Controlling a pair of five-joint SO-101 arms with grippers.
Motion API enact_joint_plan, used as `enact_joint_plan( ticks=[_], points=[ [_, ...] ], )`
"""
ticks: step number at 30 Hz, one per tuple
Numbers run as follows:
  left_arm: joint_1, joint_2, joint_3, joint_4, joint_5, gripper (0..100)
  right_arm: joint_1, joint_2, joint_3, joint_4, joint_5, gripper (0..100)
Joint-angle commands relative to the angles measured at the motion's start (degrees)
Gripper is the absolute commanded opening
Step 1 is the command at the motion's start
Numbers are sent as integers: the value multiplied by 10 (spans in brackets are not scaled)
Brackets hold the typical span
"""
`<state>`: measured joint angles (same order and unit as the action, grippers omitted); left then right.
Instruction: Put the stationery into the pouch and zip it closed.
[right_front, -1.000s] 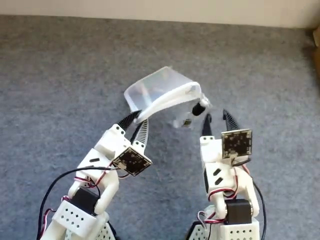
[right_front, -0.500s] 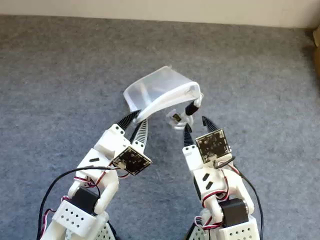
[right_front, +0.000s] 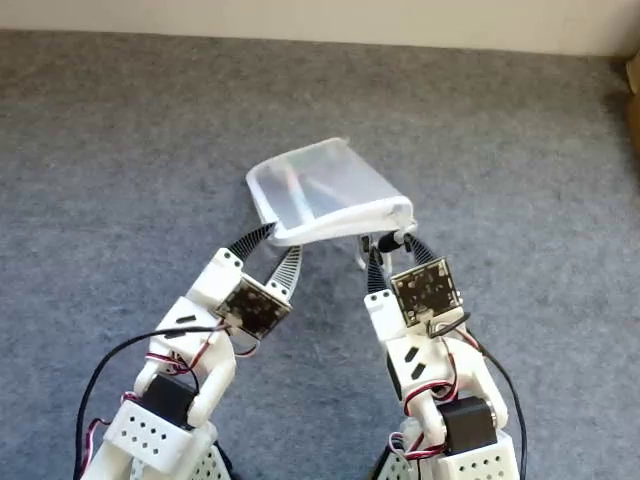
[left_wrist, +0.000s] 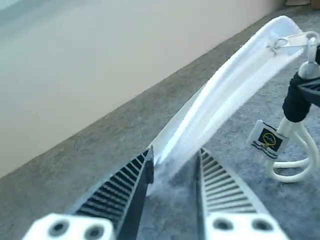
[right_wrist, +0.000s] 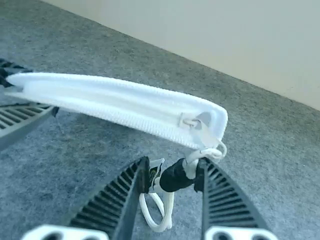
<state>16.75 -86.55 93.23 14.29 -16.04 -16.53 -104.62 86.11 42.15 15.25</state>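
Frosted, see-through plastic makes up the pouch (right_front: 325, 180). It is soft and a bit puffy, with a white ribbed zip band (right_front: 345, 218) along its near edge. The pouch sits in the middle of the fuzzy grey carpet (right_front: 120, 150), and its zip edge is lifted up between my two arms. Faint long shapes show through its wall, but they are too blurry for me to name. The small metal slider (right_wrist: 190, 121) sits at the end of the band by my right arm, and the zip looks shut all along. A white looped pull cord (left_wrist: 299, 135) hangs from the slider, with a black bead (right_wrist: 175, 180) and a little white tag (left_wrist: 265, 141) on it.

My left gripper (right_front: 278, 240) stretches forward and slants toward the middle. Its black ridged fingers (left_wrist: 122, 190) are opening around the pouch's corner at the far end of the zip band. My right gripper (right_front: 393, 250) points forward and sits low, and its jaws are part open on either side of the black bead.
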Motion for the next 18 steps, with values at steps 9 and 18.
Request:
enact_joint_plan(
  ticks=[9,18],
  points=[
    [-9,-8,-116,154,55,144,-3,-7,-42,-1,9,149],
    [-12,-186,-104,264,105,145,-3,-7,-41,-16,9,149]
  ],
)
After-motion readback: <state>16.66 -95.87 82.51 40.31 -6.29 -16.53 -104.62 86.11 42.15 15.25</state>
